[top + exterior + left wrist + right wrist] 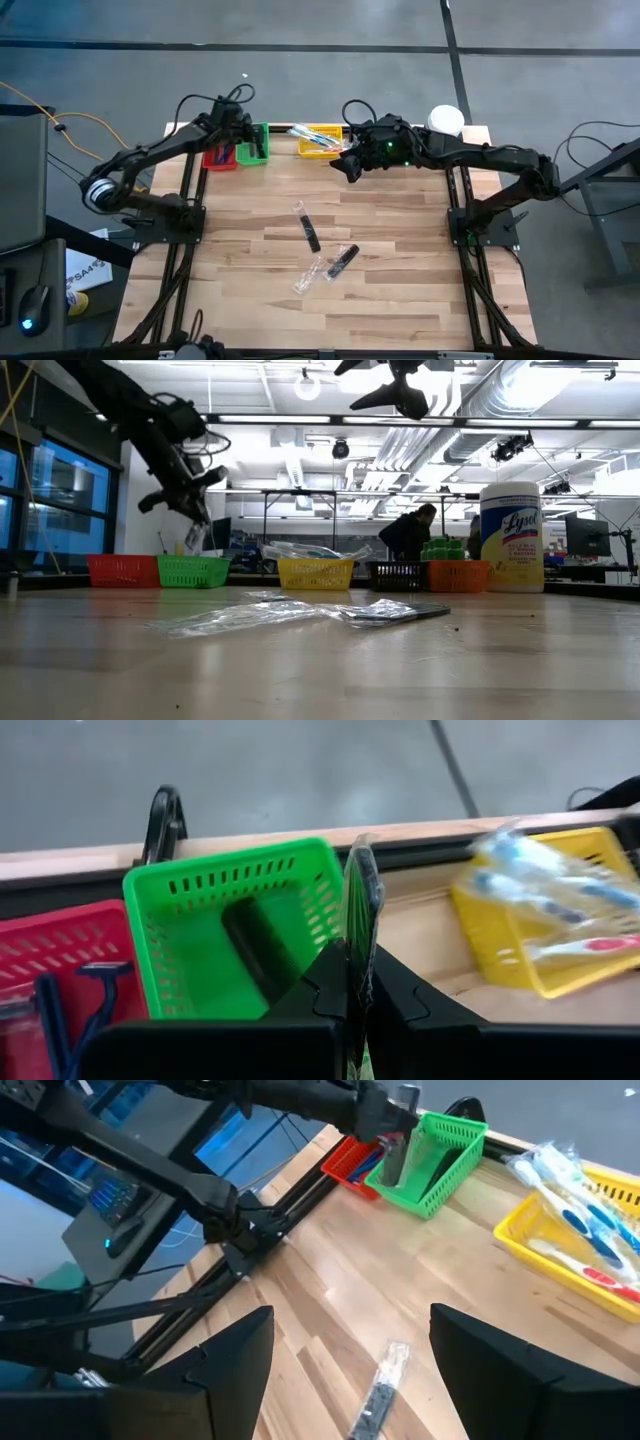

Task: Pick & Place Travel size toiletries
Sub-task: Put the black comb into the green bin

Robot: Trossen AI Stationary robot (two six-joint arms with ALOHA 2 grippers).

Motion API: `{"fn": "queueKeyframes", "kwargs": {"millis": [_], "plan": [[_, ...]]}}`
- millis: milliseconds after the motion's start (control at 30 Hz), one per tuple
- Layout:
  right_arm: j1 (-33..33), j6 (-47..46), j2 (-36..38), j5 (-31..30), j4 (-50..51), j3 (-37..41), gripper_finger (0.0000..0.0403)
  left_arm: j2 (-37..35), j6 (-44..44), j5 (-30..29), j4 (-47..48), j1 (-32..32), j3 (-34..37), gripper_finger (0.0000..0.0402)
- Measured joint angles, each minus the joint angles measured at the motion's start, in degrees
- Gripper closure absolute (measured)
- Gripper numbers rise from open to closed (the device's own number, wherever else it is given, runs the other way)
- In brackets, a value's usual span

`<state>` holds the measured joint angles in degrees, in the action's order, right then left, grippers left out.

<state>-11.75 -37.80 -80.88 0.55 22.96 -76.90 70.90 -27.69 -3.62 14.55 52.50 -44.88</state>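
green bin (200, 920) under left tool's (350, 1005) wrapped comb (360, 910).

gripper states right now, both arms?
Left pincer: shut on a wrapped comb, over the green bin.
Right pincer: open, holding nothing, beside the yellow bin.
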Motion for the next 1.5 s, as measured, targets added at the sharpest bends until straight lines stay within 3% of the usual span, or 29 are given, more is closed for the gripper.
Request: {"fn": "queueKeyframes", "kwargs": {"millis": [133, 333, 667, 967, 1500], "plan": [[0.01, 0.17, 0.00, -0.63, 0.03, 0.00, 0.0147, 3.06, -1.14, -0.50, -1.46, 0.53, 0.00, 0.0389], [0.01, 0.42, 0.00, -0.59, 0.64, 0.00, 0.0147, 3.67, -2.56, -4.92, -1.68, 0.38, -0.02, 0.0341], [0.01, 1.63, 0.00, -0.63, 0.92, 0.00, 0.0147, 3.67, -3.35, -3.93, -0.22, 0.38, -0.01, 0.0286], [0.01, 1.53, -0.02, -0.63, 0.90, 0.00, 0.0147, 3.46, -4.23, -1.58, 2.52, 0.38, -0.50, 0.0277], [0.66, -1.65, -0.03, -0.77, 3.66, 0.00, 0.0147, 1.57, 3.62, -3.62, 13.32, 0.80, -11.11, 0.0277]]}}
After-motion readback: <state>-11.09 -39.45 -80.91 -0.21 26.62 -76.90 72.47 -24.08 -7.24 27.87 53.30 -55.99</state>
